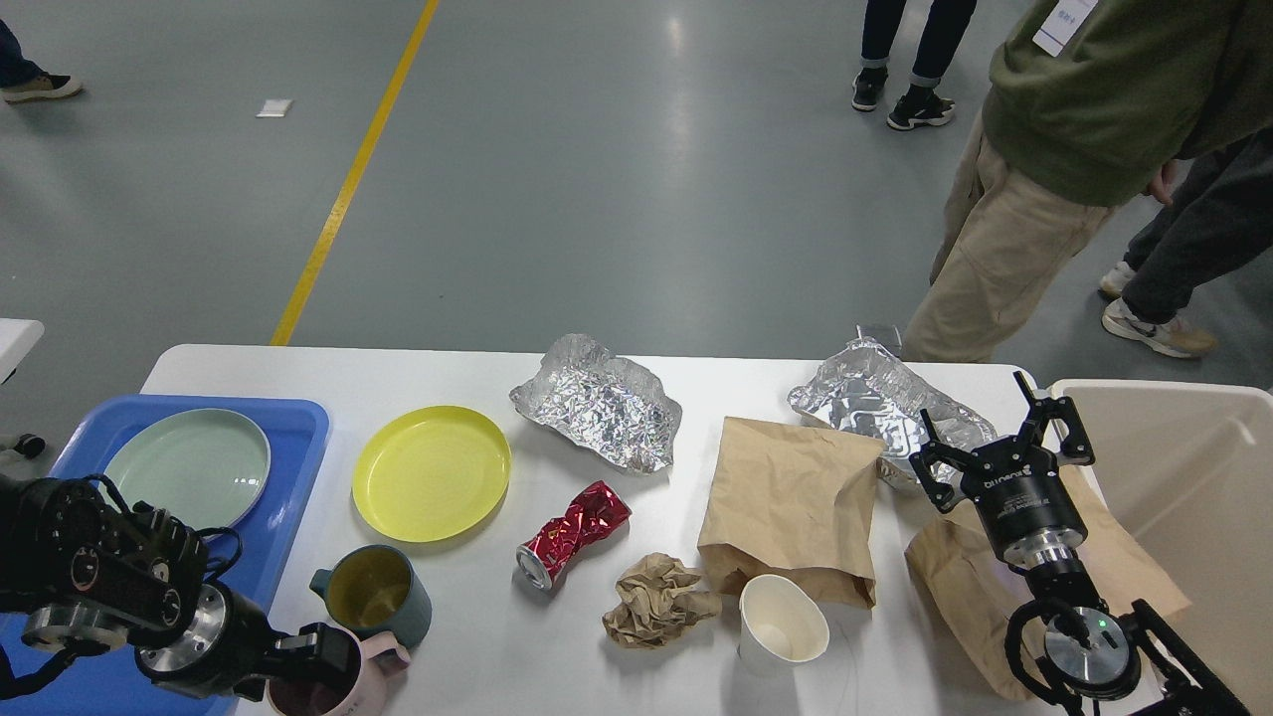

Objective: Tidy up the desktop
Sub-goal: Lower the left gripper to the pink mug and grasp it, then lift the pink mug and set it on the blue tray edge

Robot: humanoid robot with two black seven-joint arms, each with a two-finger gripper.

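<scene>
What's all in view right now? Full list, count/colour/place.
desktop: 1, white, spans the lower view
tray: 1, blue, left end
green plate: 1, pale green, in the tray
yellow plate: 1, yellow, right of the tray
teal mug: 1, near left edge
pink mug: 1, below the teal mug
foil: 2, silver, crumpled, far side
can: 1, red, crushed, centre
paper ball: 1, brown, near centre
bags: 2, brown, right half
cup: 1, white, near edge
bin: 1, beige, right end
people: several, partly seen, beyond the table
left gripper: black, at the pink mug's rim
right gripper: black, open, over the right bag
</scene>
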